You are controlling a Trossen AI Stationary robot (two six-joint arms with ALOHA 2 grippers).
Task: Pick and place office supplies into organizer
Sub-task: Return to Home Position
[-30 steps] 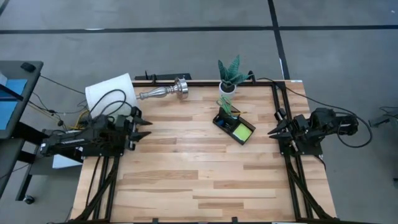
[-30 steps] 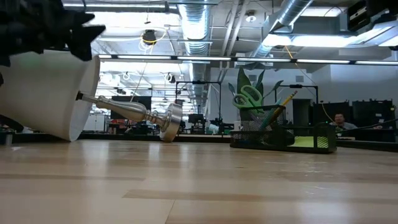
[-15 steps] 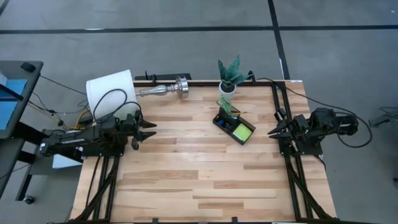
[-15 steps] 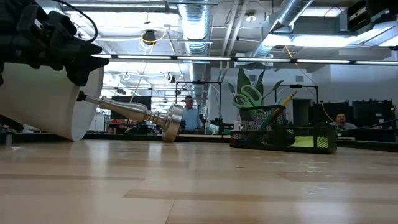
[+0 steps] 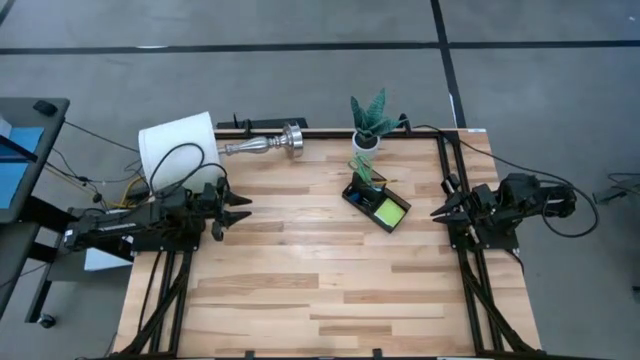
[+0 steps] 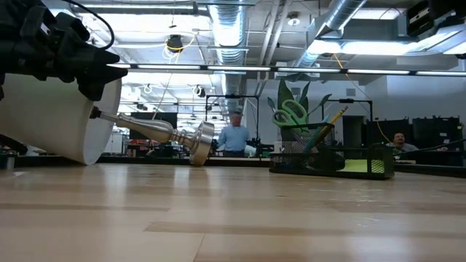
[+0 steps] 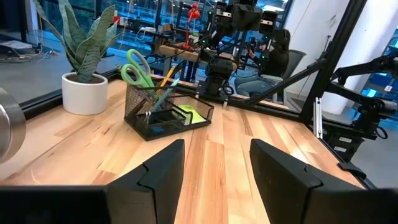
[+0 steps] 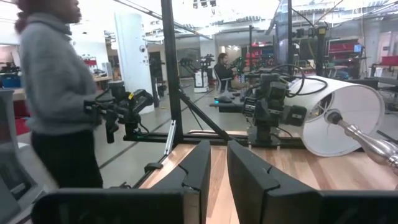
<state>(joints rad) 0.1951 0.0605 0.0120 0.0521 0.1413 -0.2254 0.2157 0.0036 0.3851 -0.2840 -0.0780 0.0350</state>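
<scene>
The black mesh organizer (image 5: 376,206) already holds green-handled scissors (image 7: 135,66) and pencils upright, seemingly finished — so the left gripper (image 5: 237,204) hovers open, empty; the right gripper (image 5: 440,211), narrowly parted, waits empty.

No text, label, brand, number or sign can be read in any of the views.
</scene>
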